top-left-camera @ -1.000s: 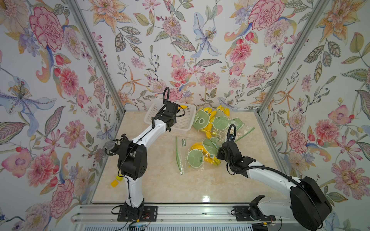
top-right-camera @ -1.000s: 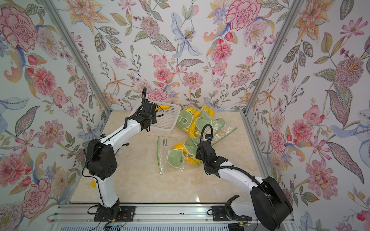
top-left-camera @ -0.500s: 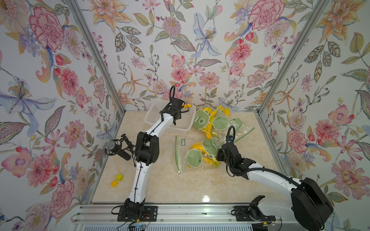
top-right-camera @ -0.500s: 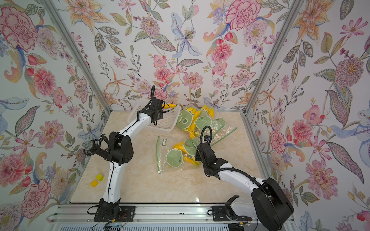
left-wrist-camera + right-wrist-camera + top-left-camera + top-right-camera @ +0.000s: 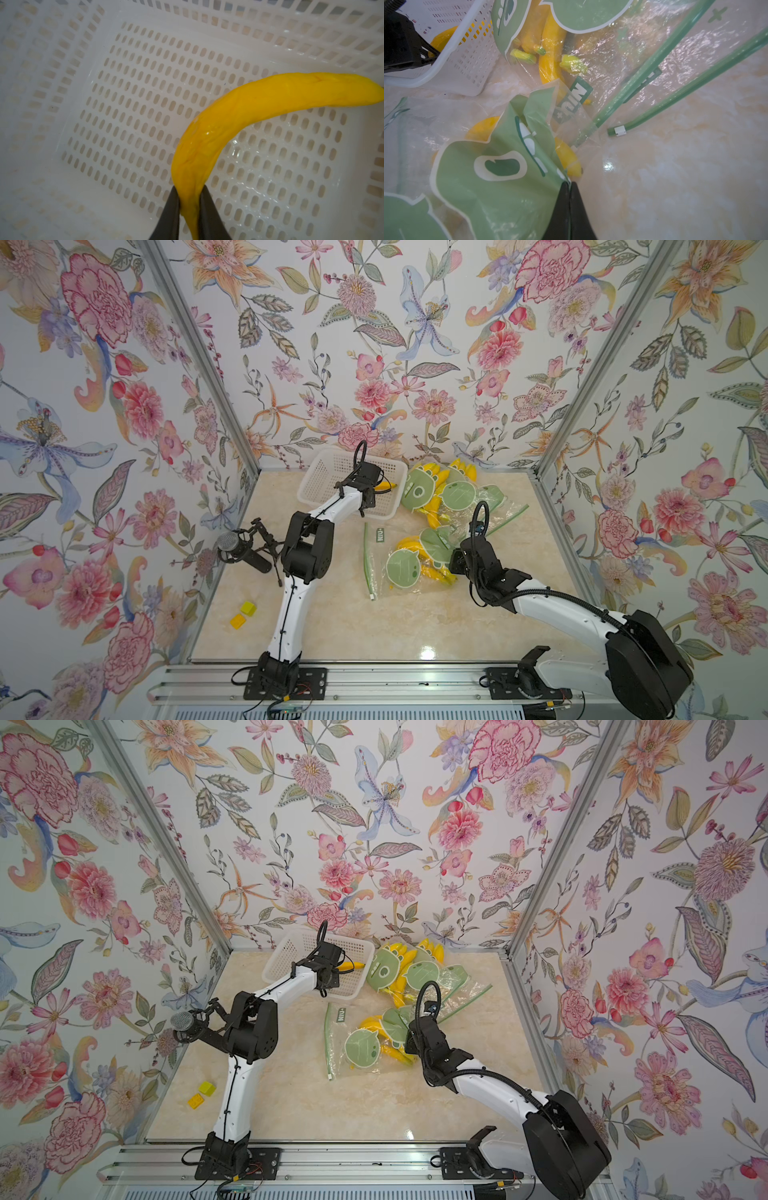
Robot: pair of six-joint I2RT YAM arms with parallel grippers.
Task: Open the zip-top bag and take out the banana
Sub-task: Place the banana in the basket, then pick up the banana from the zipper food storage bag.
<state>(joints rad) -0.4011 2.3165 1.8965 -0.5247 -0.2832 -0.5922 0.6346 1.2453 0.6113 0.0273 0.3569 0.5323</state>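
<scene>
A yellow banana hangs inside the white mesh basket, just above its floor. My left gripper is shut on the banana's thin end. In both top views the banana sticks out of the left gripper over the basket's right half. The zip-top bag, clear with green cartoon faces, lies mid-table with more bananas inside. Its green zip strip faces left. My right gripper is shut on the bag's right edge.
Several more printed bags with bananas are piled at the back right, touching the basket. Two yellow blocks lie at the front left. A microphone on a stand sits by the left wall. Floral walls close three sides.
My left arm has swung right and carried the banana further over the basket, its elbow shifting toward the table's middle. The right arm and the bag have stayed put.
</scene>
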